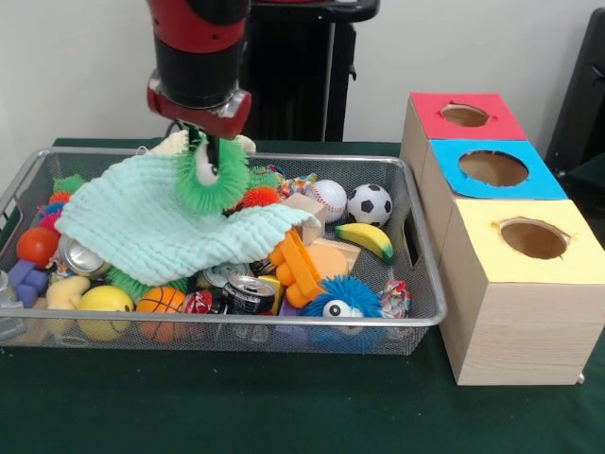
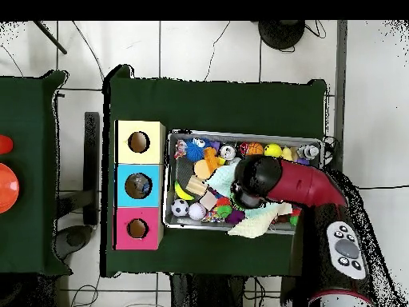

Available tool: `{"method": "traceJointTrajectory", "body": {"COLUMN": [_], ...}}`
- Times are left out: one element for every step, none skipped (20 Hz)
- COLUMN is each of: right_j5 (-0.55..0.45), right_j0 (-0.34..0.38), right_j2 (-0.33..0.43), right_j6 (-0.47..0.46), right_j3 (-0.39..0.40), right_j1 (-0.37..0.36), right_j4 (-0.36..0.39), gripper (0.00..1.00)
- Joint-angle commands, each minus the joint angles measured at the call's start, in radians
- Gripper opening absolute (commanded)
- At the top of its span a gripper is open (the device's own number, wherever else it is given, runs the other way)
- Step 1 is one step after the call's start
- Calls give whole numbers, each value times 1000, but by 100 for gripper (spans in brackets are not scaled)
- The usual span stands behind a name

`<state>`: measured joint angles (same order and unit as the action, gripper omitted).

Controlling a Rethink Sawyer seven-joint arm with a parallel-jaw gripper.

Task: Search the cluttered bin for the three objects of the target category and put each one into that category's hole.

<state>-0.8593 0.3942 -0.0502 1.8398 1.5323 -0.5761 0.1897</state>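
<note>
Green spiky toy (image 1: 210, 177), mint cloth (image 1: 161, 227), perhaps black-white ball (image 1: 370, 203).

robot lab: cloth-covered table (image 2: 216, 104), floor cables (image 2: 216, 48)

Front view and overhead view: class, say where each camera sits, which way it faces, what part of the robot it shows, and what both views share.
Front view: sits across the table, angled downward, facing the wire bin and three boxes; shows the red and black arm holding a green fuzzy toy in its gripper.
Overhead view: sits above, looking straight down; shows the arm reaching over the bin.
Shared: bin, boxes, light green cloth, soccer ball.
</note>
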Motion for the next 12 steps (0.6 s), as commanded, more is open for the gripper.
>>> {"method": "traceJointTrajectory", "body": {"right_j5": [135, 132, 129, 103, 76, 66, 59, 47, 34, 26, 27, 34], "right_j0": [63, 67, 71, 68, 67, 70, 70, 67, 62, 58, 53, 47], "right_j2": [115, 119, 124, 126, 134, 150, 162, 172, 179, 183, 185, 183], "right_j6": [-33, -19, -5, 13, 27, 38, 51, 61, 71, 76, 80, 85], "right_j3": [142, 158, 174, 191, 205, 227, 243, 250, 252, 249, 244, 241], "right_j1": [26, 23, 19, 11, 7, 1, -5, -10, -13, -13, -12, -11], "right_j4": [8, -11, -31, -52, -76, -104, -128, -147, -164, -177, -184, -191], "gripper": [100, 100, 100, 100, 100, 100, 100, 100, 100, 100, 100, 100]}}
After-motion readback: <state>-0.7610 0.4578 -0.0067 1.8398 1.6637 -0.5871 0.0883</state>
